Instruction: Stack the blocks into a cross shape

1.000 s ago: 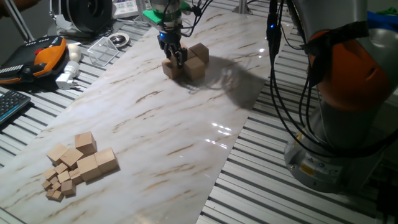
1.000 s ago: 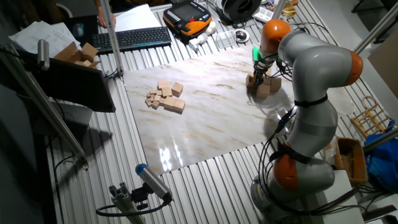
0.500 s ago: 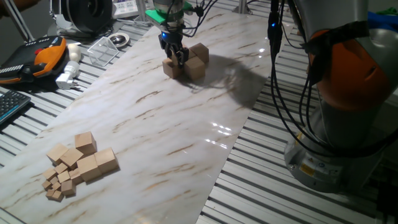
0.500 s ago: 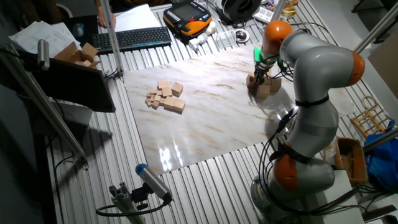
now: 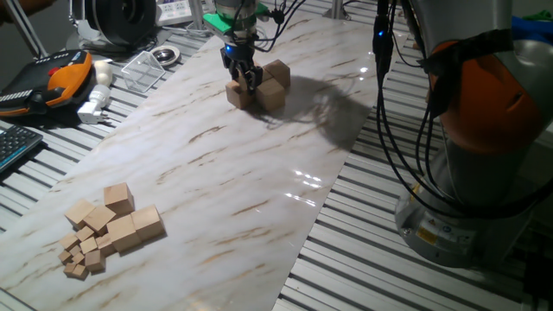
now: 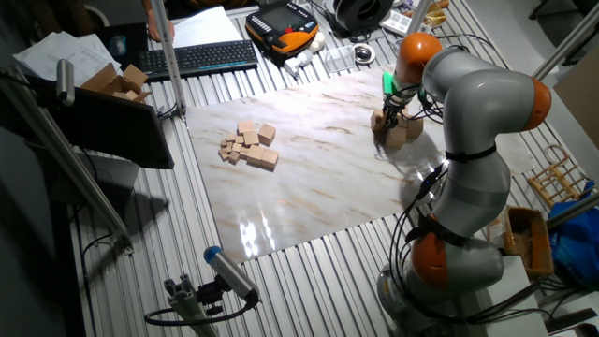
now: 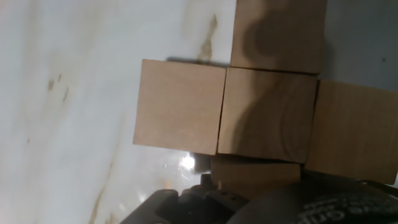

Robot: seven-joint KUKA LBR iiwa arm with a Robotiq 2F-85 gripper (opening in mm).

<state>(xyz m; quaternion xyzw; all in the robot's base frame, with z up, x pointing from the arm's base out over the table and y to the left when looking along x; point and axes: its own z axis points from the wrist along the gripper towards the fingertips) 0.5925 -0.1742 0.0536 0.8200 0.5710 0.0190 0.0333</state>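
Observation:
Several tan wooden blocks (image 7: 267,112) lie flat in a cross on the marble board: one in the middle, with one against each of its four sides. The same cluster shows at the board's far end (image 5: 263,86) (image 6: 402,126). My gripper (image 5: 243,78) (image 6: 391,112) hangs just over the cluster's near-left side, closed on a block. In the hand view a dark finger (image 7: 186,202) covers part of the lowest block (image 7: 249,174).
A loose pile of wooden cubes (image 5: 112,226) (image 6: 248,145), large and tiny, lies at the board's other end. A plug, an orange pendant (image 5: 52,78), a clear tray and a keyboard (image 6: 201,58) sit off the board. The arm's base (image 5: 484,130) stands to the right.
My gripper has stayed at the block cluster. The blocks have not moved.

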